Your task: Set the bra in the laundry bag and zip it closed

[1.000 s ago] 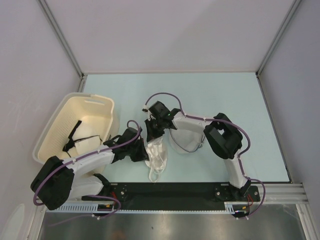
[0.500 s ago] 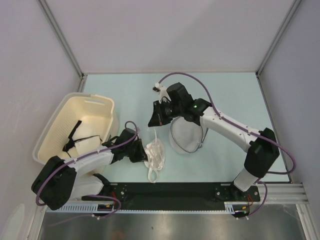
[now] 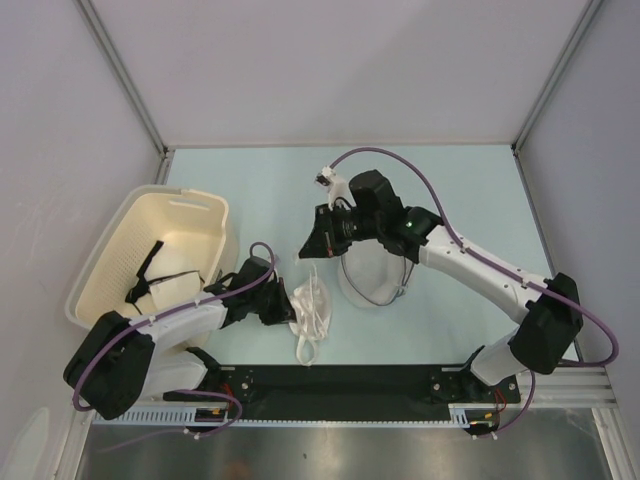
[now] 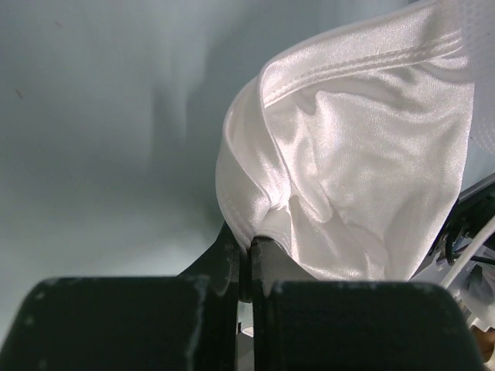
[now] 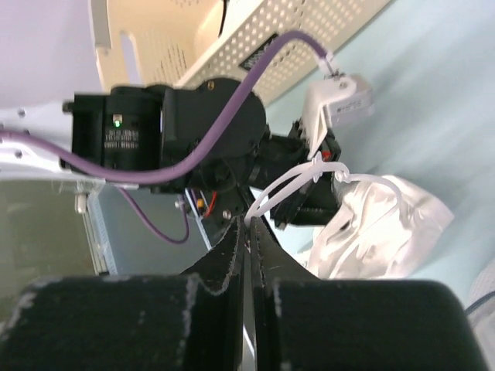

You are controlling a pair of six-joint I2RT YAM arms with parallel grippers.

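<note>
Judging progress as early: the bra [image 3: 313, 305] hangs bunched at lower centre of the top view, just left of the laundry bag [image 3: 372, 272] and not inside it; no zipping is done. The left gripper [image 4: 248, 246] is clamped on the bra's satin edge, and the right gripper [image 5: 246, 226] is pinched tight on its thin strap [image 5: 286, 185]. A dark label [image 5: 263, 48] on the basket [image 5: 329, 31] is unreadable.

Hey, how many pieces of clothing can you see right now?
2 for sure: the white bra in the middle, pinched by the left gripper, and a black strappy piece in the basket at left. More may hide beneath it.
</note>
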